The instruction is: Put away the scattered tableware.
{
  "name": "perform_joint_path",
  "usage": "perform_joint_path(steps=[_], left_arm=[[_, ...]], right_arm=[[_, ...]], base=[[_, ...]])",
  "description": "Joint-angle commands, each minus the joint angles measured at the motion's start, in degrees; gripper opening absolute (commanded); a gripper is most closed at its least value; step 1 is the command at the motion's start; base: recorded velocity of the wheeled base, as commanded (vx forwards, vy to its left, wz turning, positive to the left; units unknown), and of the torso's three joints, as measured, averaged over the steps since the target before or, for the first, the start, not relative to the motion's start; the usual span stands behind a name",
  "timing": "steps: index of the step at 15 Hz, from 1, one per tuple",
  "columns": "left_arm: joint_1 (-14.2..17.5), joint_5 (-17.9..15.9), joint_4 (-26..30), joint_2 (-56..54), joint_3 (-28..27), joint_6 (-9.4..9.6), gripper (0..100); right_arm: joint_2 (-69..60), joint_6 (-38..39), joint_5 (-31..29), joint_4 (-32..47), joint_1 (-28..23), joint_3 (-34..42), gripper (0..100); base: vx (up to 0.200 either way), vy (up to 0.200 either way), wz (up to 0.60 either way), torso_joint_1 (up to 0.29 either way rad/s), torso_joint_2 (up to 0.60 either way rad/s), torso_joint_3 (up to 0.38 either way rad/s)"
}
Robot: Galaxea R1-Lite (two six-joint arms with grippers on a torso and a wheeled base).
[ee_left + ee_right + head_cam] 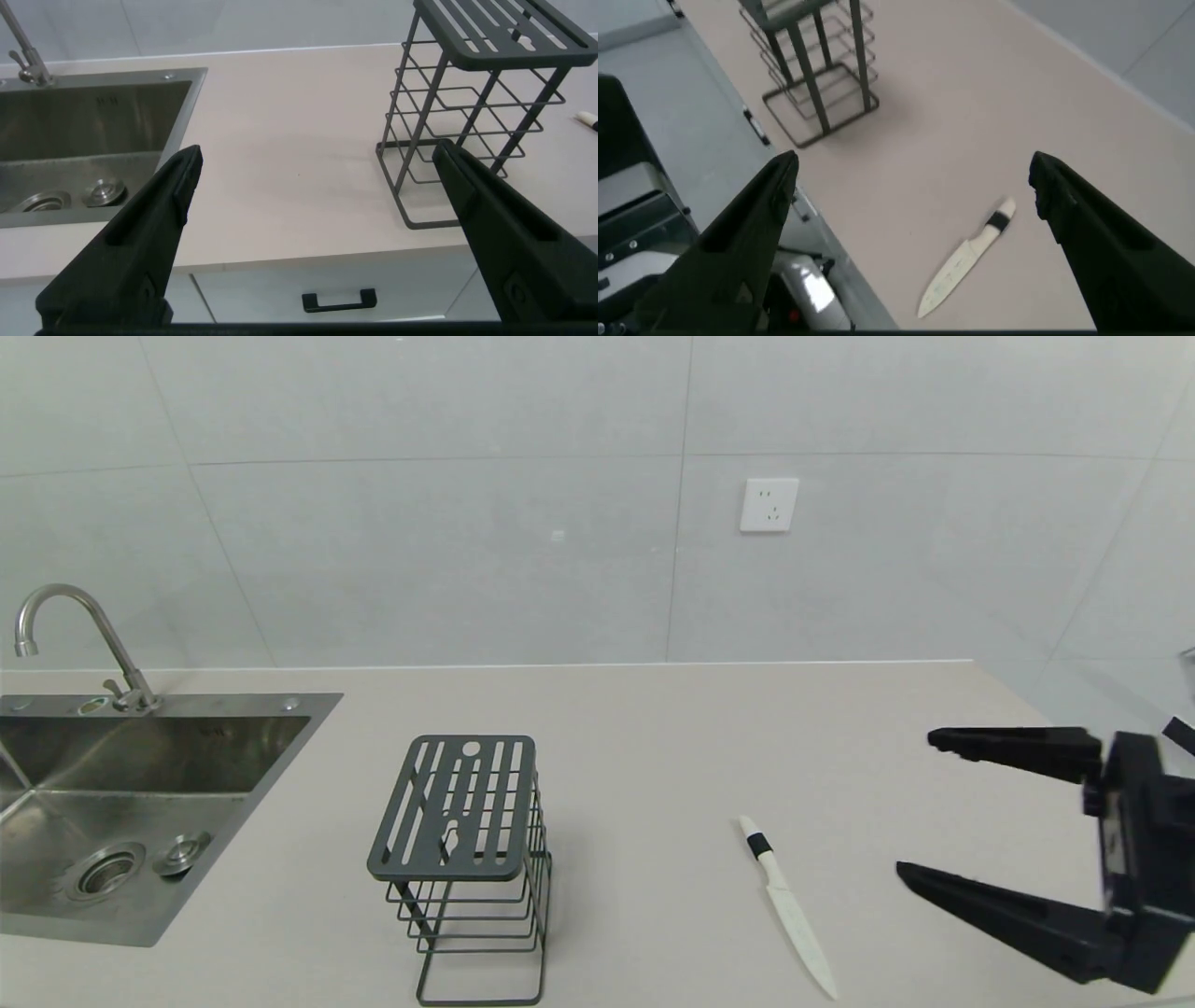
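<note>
White knife is lying on the countertop at 3 o'clock from the wire knife rack, blade pointing to 5 o'clock. Right gripper is hovering at the knife's 3 o'clock, fingers spread wide; left gripper is gaping too. Sink is holding a drain stopper.

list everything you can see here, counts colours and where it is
knife: 1, white with a black band, flat on the counter, right of the rack
rack: 1, dark grey wire with a slotted top, upright mid-counter
sink: 1, steel, set into the counter at the left
faucet: 1, steel, behind the sink
drain: 1, steel, in the sink floor
plug: 1, steel, beside the drain
outlet: 1, white, on the tiled wall
counter: 1, beige
drawer handles: at least 3, black, below the counter edge
left gripper: black, open, facing the counter between sink and rack
right gripper: black, open, right of the knife
</note>
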Motion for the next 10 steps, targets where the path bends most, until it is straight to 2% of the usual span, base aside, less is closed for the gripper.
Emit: perform_joint_path(steps=[1, 5, 7, 10], left_arm=[[0.01, 0.01, 0.00, 0.07, 0.00, -0.01, 100], [0.01, 0.01, 0.00, 0.07, 0.00, 0.08, 100], [0.01, 0.01, 0.00, 0.07, 0.00, 0.08, 100], [0.01, 0.01, 0.00, 0.07, 0.00, 0.08, 100]], right_arm=[[9.56, -0.34, -1.04, 0.01, 2.16, 0.30, 100], [18.09, -0.07, -2.80, 0.01, 2.07, 1.70, 100], [19.67, 4.50, -7.29, 0.19, 2.51, 1.62, 100], [22.48, 15.39, -11.94, 2.03, 5.85, -0.14, 100]], base=[[0.000, 0.000, 0.00, 0.000, 0.00, 0.000], [0.000, 0.000, 0.00, 0.000, 0.00, 0.000], [0.000, 0.000, 0.00, 0.000, 0.00, 0.000], [0.000, 0.000, 0.00, 0.000, 0.00, 0.000]])
